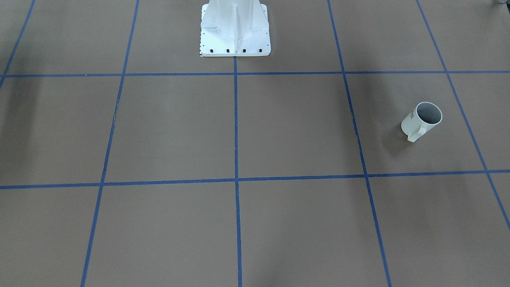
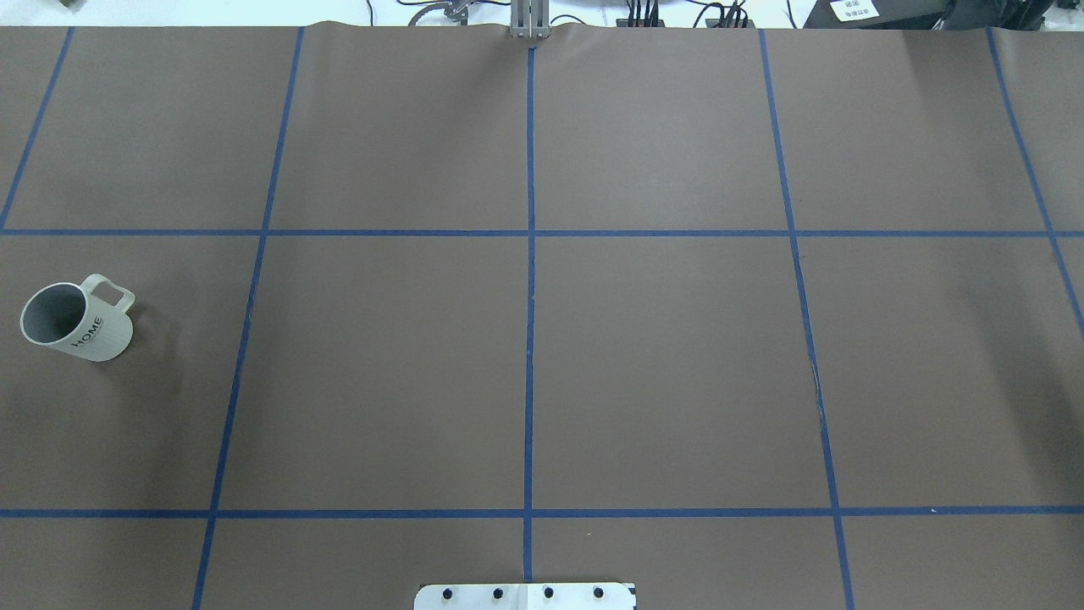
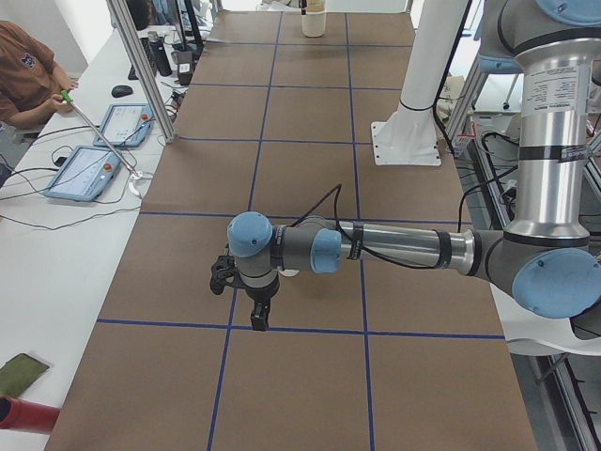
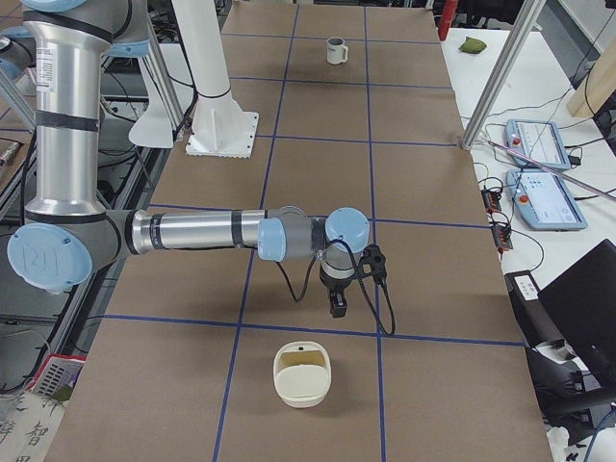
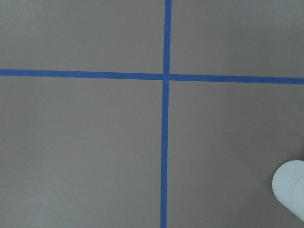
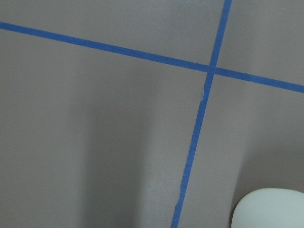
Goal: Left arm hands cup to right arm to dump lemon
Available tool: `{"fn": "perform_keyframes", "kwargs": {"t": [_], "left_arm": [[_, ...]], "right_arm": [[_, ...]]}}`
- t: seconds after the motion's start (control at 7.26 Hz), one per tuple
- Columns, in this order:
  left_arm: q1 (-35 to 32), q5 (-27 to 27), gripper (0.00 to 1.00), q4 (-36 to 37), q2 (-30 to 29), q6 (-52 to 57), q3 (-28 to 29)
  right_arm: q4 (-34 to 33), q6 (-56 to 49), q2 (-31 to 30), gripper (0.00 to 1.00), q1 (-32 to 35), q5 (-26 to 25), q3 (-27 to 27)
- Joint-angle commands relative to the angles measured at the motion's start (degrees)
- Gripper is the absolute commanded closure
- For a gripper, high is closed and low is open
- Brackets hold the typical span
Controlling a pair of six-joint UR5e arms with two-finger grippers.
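The cream-white cup (image 2: 76,322) with black "HOME" lettering stands upright at the table's left end. It also shows in the front view (image 1: 421,119) and, far off, in the right view (image 4: 335,50). Its inside looks grey; the lemon is hidden. In the left view a sliver of the cup (image 3: 290,273) shows behind my left arm. My left gripper (image 3: 258,315) hangs pointing down close to the cup. My right gripper (image 4: 335,306) points down over the table's right end, far from the cup. I cannot tell whether either gripper is open or shut. The wrist views show no fingers.
A cream container (image 4: 301,375) with a yellowish inside lies on the table near my right gripper, and its edge shows in the right wrist view (image 6: 268,209). The white robot base (image 1: 235,28) stands mid-table. An operator (image 3: 23,70) and tablets (image 3: 89,169) are alongside.
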Motion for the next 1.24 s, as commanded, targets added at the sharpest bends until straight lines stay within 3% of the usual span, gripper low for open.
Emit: {"fn": "perform_keyframes", "kwargs": {"t": [0.0,0.69,0.96,1.1], "left_arm": [[0.1,-0.6,0.00,0.3,-0.1,0.3,-0.3],[0.3,-1.0,0.00,-0.5,1.2,0.4,-0.4],[0.5,-6.5,0.00,-0.5,1.3,0.4,-1.3],[1.1,-6.4,0.00,-1.3,0.5,0.3,-1.2]], "right_arm": [[0.3,-0.1,0.1,0.00,0.0,-0.2,0.1],[0.3,-0.4,0.2,0.00,-0.1,-0.8,-0.1],[0.3,-0.2,0.2,0.00,-0.1,-0.2,0.3],[0.3,-0.2,0.2,0.00,-0.2,-0.1,0.3]]}}
